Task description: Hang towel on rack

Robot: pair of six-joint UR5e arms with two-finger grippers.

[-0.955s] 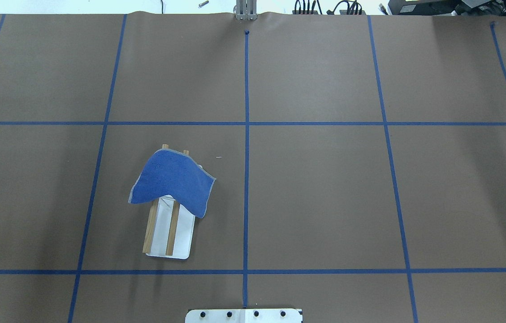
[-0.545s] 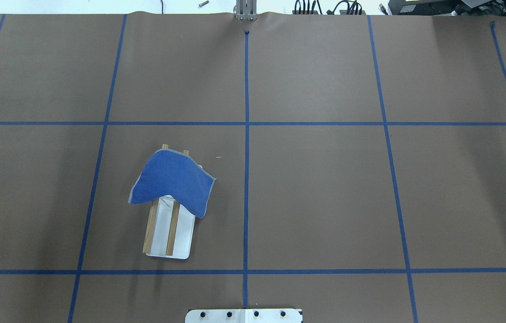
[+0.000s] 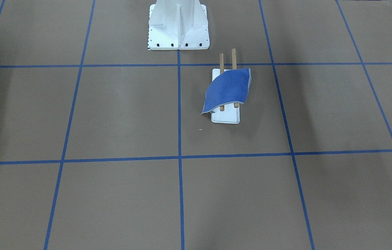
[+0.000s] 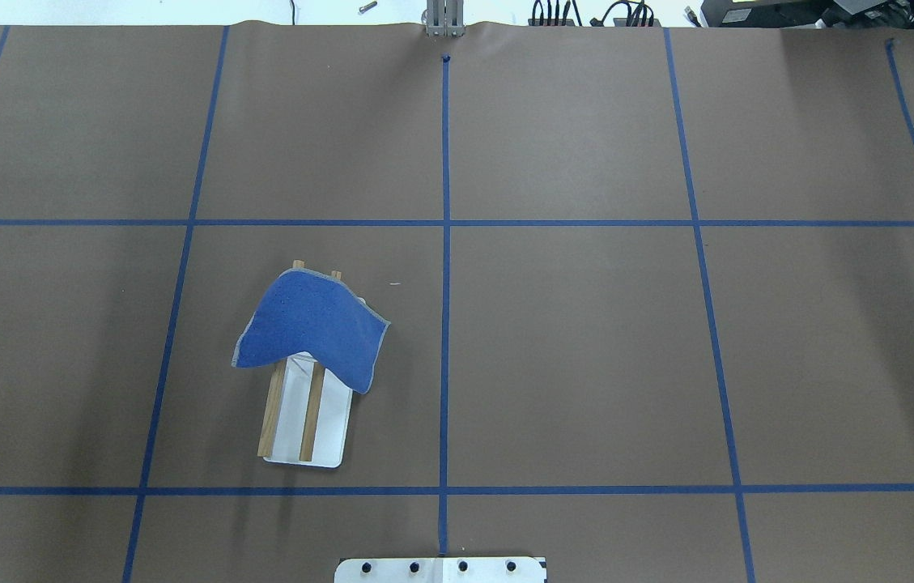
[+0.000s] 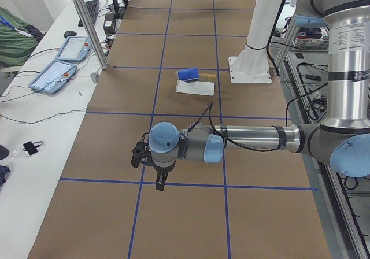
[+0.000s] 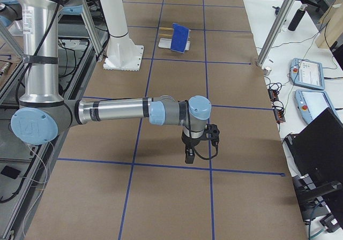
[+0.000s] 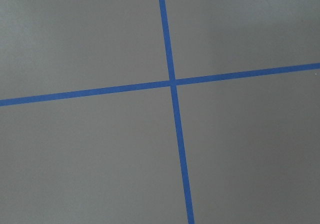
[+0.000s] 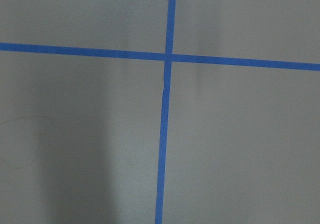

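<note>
The royal-blue towel [image 4: 311, 328] lies draped across the far end of the rack's two wooden rods [image 4: 312, 417], its corners hanging down on both sides; the rack's white base [image 4: 331, 433] sits on the brown table left of centre. It also shows in the front view, where the towel [image 3: 228, 89] covers the rods above the base [image 3: 230, 117]. My left gripper [image 5: 159, 181] and right gripper [image 6: 188, 155] show only in the side views, hanging far from the rack near the table's ends; I cannot tell if they are open or shut. Both wrist views show only bare table with blue tape.
A white bolted pedestal [image 3: 178, 26] stands at the robot's side of the table, close to the rack. Blue tape lines [image 4: 445, 243] grid the brown table. Pendant tablets [image 5: 58, 74] lie on the side bench; an aluminium post [image 6: 273, 31] stands at the far edge.
</note>
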